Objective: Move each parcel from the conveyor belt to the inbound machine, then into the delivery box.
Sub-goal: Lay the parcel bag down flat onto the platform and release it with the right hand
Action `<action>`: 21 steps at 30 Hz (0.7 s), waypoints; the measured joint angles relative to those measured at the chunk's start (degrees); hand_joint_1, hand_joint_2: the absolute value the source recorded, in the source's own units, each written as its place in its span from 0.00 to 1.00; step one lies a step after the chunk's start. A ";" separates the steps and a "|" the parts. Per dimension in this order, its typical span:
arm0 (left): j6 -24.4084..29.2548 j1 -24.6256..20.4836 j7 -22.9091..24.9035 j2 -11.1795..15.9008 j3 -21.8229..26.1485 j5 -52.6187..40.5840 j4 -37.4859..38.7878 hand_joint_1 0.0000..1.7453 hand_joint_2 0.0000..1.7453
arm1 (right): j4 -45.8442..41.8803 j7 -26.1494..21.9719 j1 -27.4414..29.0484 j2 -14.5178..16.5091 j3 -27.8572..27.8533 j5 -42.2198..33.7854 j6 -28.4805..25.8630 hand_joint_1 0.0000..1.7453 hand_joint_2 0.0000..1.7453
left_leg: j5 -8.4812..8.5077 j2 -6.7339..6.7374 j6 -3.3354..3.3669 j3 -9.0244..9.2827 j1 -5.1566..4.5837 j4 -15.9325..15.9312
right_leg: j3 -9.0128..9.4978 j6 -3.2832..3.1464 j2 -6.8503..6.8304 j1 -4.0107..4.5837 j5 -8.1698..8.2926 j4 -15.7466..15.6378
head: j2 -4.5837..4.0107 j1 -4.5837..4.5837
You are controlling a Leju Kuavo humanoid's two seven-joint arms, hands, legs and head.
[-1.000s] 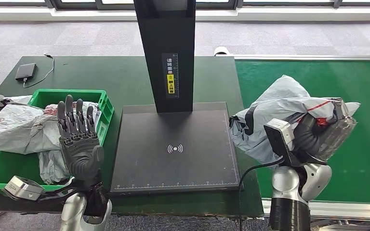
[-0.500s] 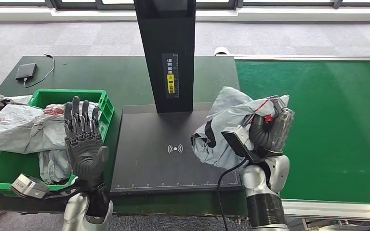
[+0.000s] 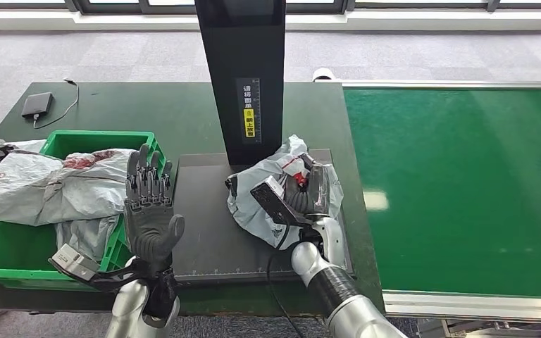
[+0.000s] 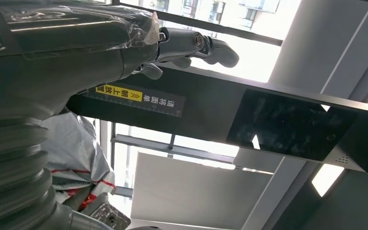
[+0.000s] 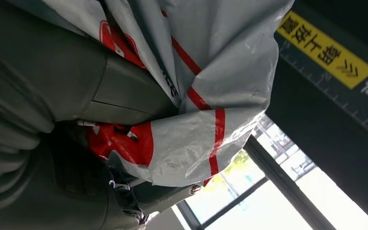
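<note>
My right hand [image 3: 315,189] grips a crumpled grey parcel [image 3: 262,205] with red stripes over the black scan plate of the inbound machine [image 3: 201,236], just in front of its upright column [image 3: 243,77]. Whether the parcel touches the plate I cannot tell. The right wrist view is filled by the parcel [image 5: 211,72] pressed against the hand [image 5: 124,96]. My left hand [image 3: 148,210] is raised at the plate's left edge, fingers straight and apart, holding nothing; its fingers [image 4: 196,43] show in the left wrist view before the column's yellow label [image 4: 120,92].
A green delivery box [image 3: 84,136] at the left holds several grey parcels, with more bags spilling over its left side. The green conveyor belt [image 3: 465,190] lies at the right. A dark power bank [image 3: 36,104] with a cable sits at the table's far left.
My right arm has carried the parcel leftward from the conveyor's edge to over the scan plate. My left hand has shifted right, toward the plate, still open.
</note>
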 joint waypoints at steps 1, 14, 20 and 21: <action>0.00 -0.03 0.00 0.01 -0.07 0.08 0.19 0.00 1.00 | 0.84 0.09 -0.22 0.00 1.08 -1.00 0.04 0.77 1.00 | 0.00 0.00 0.00 0.00 0.00 0.00 | 0.00 0.00 0.00 0.00 0.00 0.00 | -0.01 0.01; -0.90 -0.26 0.00 0.01 -0.12 0.40 1.56 0.00 1.00 | 8.48 1.64 -1.92 0.00 9.04 -8.23 8.67 0.00 0.00 | 0.01 0.04 0.00 0.04 0.00 0.00 | 0.00 0.00 0.02 0.01 0.01 0.00 | 0.00 0.00; -0.13 -0.24 0.00 0.01 -0.12 0.09 1.68 0.00 1.00 | 8.22 -7.37 -1.04 -0.01 8.52 -10.33 1.78 0.00 0.00 | 0.00 0.05 0.00 0.03 0.00 0.01 | 0.00 0.00 0.02 0.00 0.01 0.00 | 0.00 0.00; -0.02 -0.23 0.00 0.01 -0.12 -0.04 1.64 0.00 1.00 | 7.53 -8.79 -0.67 -0.02 7.93 -9.47 0.84 0.00 0.00 | 0.00 0.05 0.00 0.03 0.00 0.01 | 0.01 0.00 0.02 0.00 0.01 0.00 | -0.01 0.01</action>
